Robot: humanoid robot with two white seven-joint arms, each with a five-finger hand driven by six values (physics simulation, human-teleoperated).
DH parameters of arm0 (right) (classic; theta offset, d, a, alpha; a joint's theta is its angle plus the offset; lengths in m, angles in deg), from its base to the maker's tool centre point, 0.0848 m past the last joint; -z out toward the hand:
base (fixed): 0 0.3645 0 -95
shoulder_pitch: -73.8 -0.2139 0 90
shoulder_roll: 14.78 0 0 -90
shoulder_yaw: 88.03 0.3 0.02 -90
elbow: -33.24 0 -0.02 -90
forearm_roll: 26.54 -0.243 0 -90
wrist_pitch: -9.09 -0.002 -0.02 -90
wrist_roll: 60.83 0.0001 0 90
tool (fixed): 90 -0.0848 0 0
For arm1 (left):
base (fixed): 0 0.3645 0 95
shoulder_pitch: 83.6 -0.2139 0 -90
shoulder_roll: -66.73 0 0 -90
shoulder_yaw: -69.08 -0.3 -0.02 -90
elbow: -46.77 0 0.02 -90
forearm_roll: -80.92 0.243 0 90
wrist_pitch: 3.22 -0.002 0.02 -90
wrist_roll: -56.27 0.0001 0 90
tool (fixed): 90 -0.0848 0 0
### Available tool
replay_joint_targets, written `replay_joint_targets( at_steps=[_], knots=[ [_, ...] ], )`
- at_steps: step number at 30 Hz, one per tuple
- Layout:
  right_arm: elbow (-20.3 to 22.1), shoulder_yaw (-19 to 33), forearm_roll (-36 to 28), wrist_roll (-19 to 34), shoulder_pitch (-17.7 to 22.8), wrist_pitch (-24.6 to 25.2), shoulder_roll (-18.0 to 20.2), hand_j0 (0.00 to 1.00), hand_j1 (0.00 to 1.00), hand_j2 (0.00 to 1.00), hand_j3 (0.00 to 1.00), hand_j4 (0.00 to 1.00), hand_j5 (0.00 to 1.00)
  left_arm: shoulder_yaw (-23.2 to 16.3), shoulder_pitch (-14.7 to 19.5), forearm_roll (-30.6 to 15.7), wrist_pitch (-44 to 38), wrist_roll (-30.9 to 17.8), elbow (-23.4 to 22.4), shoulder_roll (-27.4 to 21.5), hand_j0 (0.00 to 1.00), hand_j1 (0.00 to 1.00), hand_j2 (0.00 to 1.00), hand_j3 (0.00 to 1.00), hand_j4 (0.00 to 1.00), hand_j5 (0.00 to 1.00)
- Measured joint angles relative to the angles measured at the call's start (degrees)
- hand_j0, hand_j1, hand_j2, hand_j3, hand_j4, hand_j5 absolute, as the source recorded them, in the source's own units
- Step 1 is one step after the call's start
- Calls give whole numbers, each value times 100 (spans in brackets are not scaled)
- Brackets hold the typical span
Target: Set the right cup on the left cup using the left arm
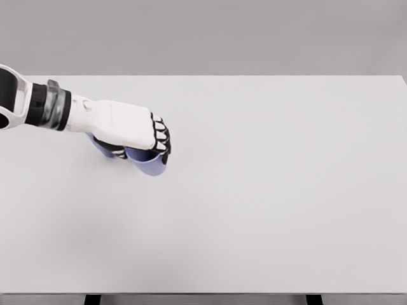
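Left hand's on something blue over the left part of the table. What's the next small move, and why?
Probably ease the fingers open and lift straight up. The left hand is curled around a blue cup, with more blue showing under the wrist; whether the cups are already nested is hidden.

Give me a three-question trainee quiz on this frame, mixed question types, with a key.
1. True or false: the left hand is curled around a blue cup.
2. Which arm is out of view? A) left B) right
3. Fill in: the cup and hand are over the ____ half of the white table.

Key: 1 true; 2 B; 3 left.
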Motion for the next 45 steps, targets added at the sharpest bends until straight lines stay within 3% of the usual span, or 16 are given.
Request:
replay_joint_targets(
  at_steps=[24, 45],
  knots=[
    [-1, 0, 0, 0, 0, 0, 0, 100, 100, 100, 100, 100, 100, -17, 563, -456, 30, 1, -248, -295, 67, 67, 67, 67, 67, 67],
    [0, 0, 0, 0, 0, 0, 0, 100, 100, 100, 100, 100, 100, -34, 861, -545, 12, 1, -645, -349, 67, 67, 67, 67, 67, 67]
  ],
)
